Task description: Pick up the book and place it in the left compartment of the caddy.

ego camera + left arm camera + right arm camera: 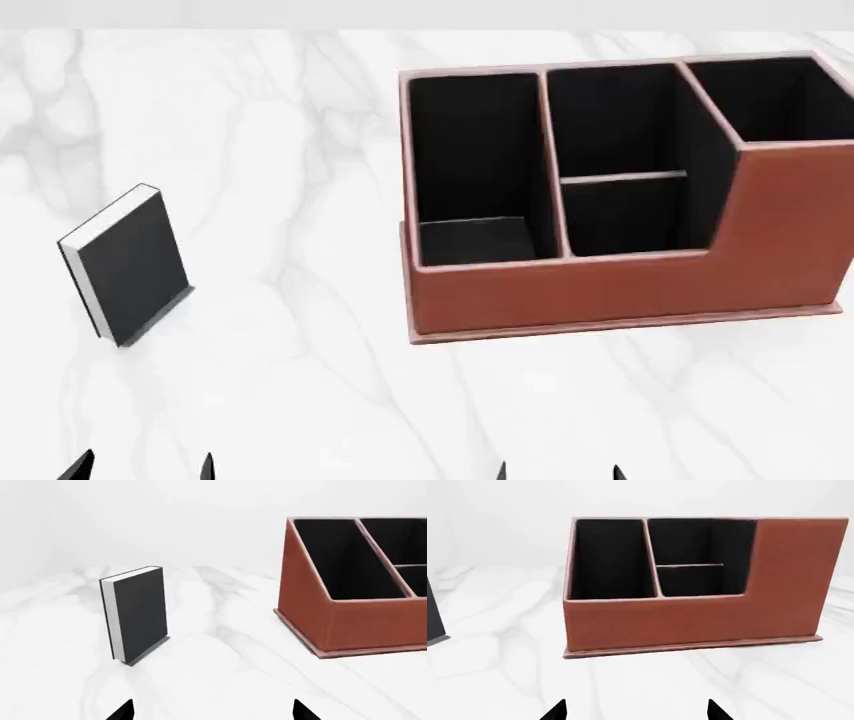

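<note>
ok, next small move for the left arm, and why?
Probably ease the left claw forward toward the book, tips spread. The book stands upright on the marble table, apart from the caddy, with nothing holding it. In the left wrist view both fingertips sit well short of it, so approach comes before any grasp. The left compartment looks empty.

Black, reddish-brown and white marble

The book [131, 265] has plain black covers and white page edges; the caddy [601, 295] is reddish-brown outside, black inside every section, with thin brown dividers; the tabletop [294, 150] is white with faint grey veining.
</note>
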Tool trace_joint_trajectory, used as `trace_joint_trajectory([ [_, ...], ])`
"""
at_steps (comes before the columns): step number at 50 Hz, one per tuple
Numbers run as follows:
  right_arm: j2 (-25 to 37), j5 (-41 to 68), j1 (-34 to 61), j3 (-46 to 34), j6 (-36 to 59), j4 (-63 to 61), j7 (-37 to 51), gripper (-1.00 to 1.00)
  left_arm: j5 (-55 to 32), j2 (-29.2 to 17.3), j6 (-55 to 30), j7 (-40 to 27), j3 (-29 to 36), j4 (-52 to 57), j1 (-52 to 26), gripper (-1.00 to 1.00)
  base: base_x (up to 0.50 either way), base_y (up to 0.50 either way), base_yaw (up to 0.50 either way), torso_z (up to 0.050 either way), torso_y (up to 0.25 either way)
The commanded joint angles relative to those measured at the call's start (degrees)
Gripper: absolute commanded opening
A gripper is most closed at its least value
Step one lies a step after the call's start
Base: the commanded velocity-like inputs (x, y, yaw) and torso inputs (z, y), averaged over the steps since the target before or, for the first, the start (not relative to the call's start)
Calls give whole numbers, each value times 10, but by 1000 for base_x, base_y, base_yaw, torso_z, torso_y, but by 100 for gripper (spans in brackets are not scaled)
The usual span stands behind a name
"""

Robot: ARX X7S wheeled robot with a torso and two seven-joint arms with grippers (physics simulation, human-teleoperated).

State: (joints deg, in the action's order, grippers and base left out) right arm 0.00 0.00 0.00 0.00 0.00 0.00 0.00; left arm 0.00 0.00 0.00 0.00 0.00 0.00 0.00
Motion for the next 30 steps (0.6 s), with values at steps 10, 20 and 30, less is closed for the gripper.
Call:
trace_joint_trajectory([
  [10, 19, 17, 3, -31, 8, -1, 38, 100, 39, -24, -36, -40, 33, 23, 3, 100, 0, 0, 0, 0, 0],
  [20, 38, 28, -11, -33, 91, -202, 67, 100, 82, -38, -105, -68, 50, 191, 11, 100, 0, 0, 0, 0, 0],
  [30, 53, 46, 1, -32, 211, -435, 86, 100, 118, -41, -228, -60, 70, 404, 12, 100, 0, 0, 0, 0, 0],
])
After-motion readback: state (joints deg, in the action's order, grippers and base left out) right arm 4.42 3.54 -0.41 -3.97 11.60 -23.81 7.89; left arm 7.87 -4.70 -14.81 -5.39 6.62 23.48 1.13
